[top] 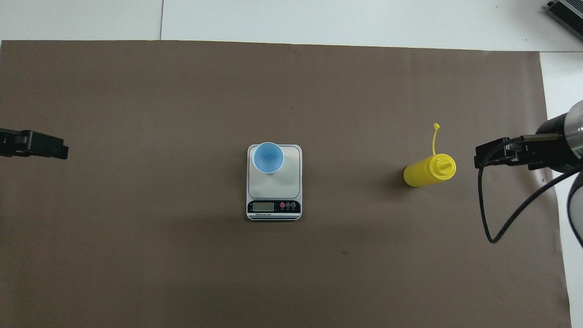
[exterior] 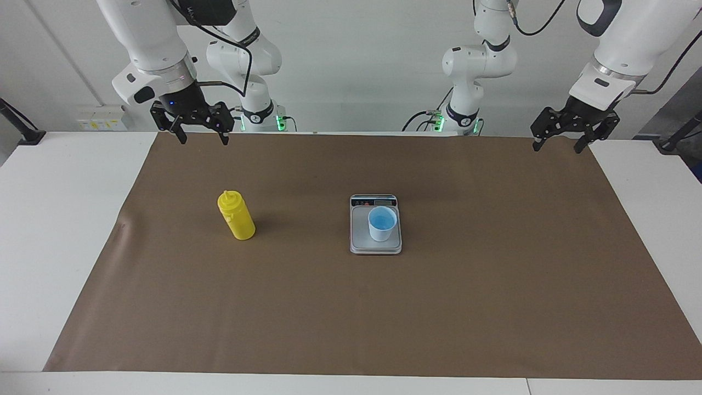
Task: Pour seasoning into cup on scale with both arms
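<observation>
The seasoning, a yellow squeeze bottle (exterior: 237, 219) (top: 428, 170), stands upright on the brown mat toward the right arm's end, its tethered cap hanging off. The light-blue cup (exterior: 382, 224) (top: 268, 157) sits on the plate of the silver-grey scale (exterior: 359, 241) (top: 282, 182) at the mat's middle, display edge toward the robots. My right gripper (exterior: 202, 140) (top: 479, 159) hangs open, high over the mat toward the right arm's end, apart from the bottle and holding nothing. My left gripper (exterior: 556, 149) (top: 63, 151) waits open and empty over the mat toward the left arm's end.
A brown paper mat (exterior: 351, 318) covers most of the white table (exterior: 60, 219). A grey device (top: 565, 13) lies at the table's corner farthest from the robots, at the right arm's end. A black cable (top: 505, 223) loops below the right wrist.
</observation>
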Controlling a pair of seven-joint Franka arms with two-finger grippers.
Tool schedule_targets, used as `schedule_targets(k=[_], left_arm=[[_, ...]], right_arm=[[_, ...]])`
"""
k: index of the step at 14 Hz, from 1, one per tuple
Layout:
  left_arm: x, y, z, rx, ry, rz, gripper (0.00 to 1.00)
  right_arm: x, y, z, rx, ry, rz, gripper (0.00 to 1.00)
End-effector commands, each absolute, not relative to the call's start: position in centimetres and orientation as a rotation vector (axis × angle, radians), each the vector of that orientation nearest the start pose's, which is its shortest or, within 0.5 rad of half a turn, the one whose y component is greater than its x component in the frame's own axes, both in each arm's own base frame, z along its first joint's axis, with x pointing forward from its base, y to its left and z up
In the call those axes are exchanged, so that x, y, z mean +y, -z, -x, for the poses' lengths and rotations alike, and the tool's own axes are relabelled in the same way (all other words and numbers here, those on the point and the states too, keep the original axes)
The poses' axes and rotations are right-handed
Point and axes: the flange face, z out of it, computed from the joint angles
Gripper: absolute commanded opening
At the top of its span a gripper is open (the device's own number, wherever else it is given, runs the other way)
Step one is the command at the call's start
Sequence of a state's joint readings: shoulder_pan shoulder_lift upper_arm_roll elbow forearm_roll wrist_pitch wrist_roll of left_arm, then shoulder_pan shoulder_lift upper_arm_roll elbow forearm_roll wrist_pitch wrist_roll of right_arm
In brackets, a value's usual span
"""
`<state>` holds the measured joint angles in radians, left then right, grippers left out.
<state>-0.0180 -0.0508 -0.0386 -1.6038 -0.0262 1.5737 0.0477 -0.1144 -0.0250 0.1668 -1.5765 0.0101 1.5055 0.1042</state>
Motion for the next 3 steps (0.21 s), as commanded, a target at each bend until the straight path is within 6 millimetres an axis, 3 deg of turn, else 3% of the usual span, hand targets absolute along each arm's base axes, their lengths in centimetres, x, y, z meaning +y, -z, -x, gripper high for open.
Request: schedule_targets(k=[1,3], left_arm=[[-2.96,-63.89,-53.20,0.173,0.025,3.166,1.00],[-3.04,-63.89,-53.19,0.176,0.025,3.166,1.00]], right_arm=[[2.28,-62.94,-53.70,0.060,-0.073,3.136,1.00],[2.28,-62.94,-53.70,0.060,-0.073,3.136,1.00]])
